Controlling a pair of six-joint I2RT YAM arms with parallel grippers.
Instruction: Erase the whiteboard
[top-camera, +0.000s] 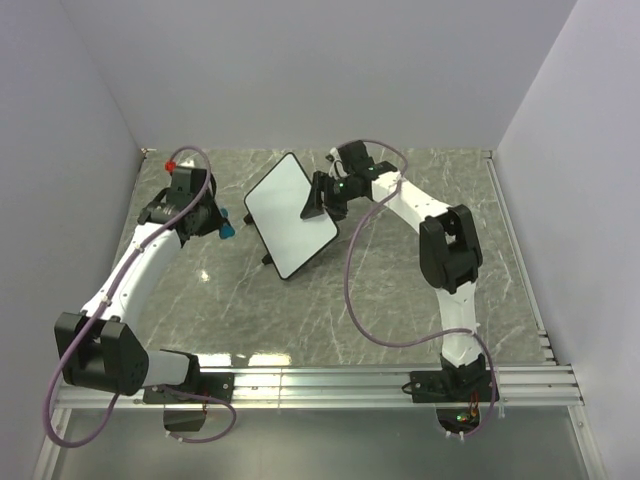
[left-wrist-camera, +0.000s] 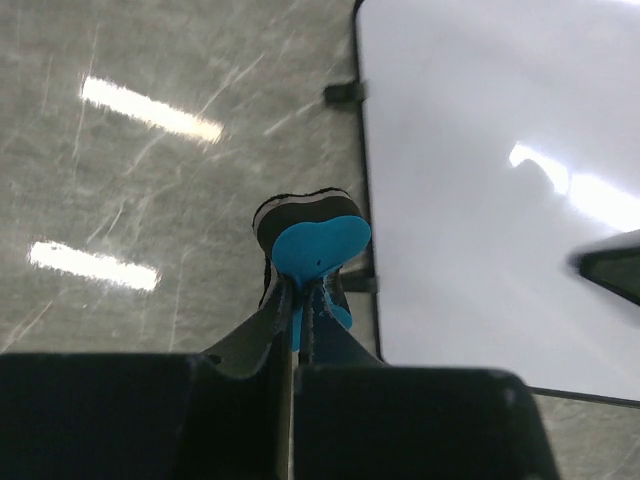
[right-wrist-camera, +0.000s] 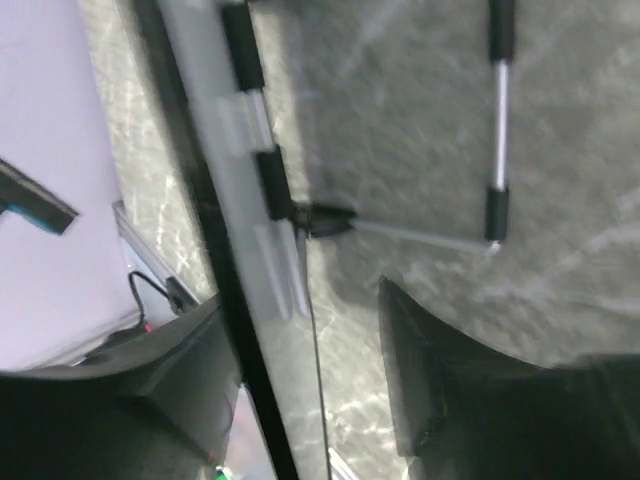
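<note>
Whiteboard looks clean: our right gripper, jaws parted astride its edge, should retreat straight; our left gripper clamps the eraser clear.

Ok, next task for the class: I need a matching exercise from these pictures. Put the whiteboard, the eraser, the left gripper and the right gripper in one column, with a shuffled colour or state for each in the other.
Things
1. whiteboard
2. eraser
3. left gripper
4. right gripper

Colour or state
A. open, fingers either side of the board's edge
B. white, no marks showing
C. blue
D. shut on the eraser

Pairs: 1-B, 2-C, 3-D, 4-A
</note>
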